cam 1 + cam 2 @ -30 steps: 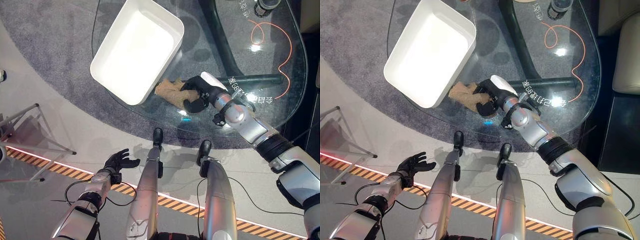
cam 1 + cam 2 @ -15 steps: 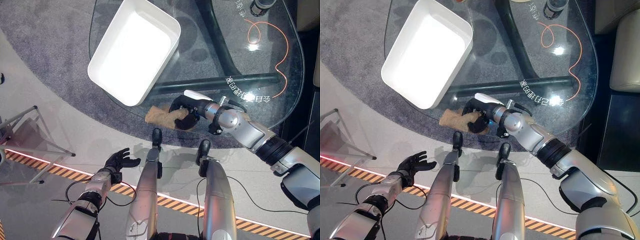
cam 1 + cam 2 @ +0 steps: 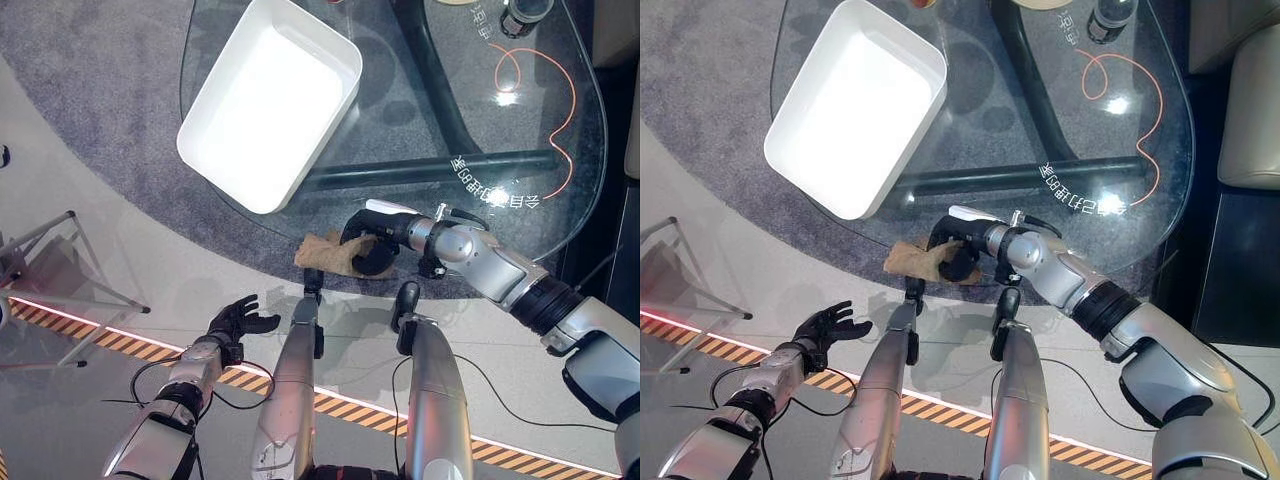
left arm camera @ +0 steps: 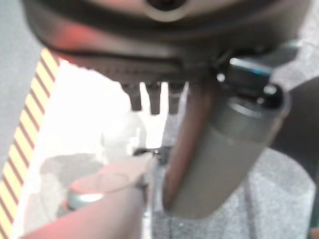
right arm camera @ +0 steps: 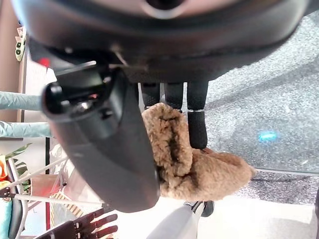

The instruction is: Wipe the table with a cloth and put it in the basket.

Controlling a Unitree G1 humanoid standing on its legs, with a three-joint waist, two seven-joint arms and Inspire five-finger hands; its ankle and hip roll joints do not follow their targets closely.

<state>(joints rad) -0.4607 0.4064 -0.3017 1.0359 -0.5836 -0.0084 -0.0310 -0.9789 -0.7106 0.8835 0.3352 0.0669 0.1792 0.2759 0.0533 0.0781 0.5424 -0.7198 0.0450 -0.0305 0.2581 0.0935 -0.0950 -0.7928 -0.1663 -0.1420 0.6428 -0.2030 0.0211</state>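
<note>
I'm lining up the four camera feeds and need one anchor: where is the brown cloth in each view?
Left eye view: brown cloth at the glass table's near edge, under the right hand.
Right eye view: same spot, below the white basket.
Right wrist view: bunched between thumb and fingers.
Left wrist view: not in it.
Shared landmark: the white basket.

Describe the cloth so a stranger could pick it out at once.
Start at the glass table and go to its near edge, below the white basket. The cloth lies there, gripped by the right hand. It is tan and fuzzy, the only soft thing on the glass.
</note>
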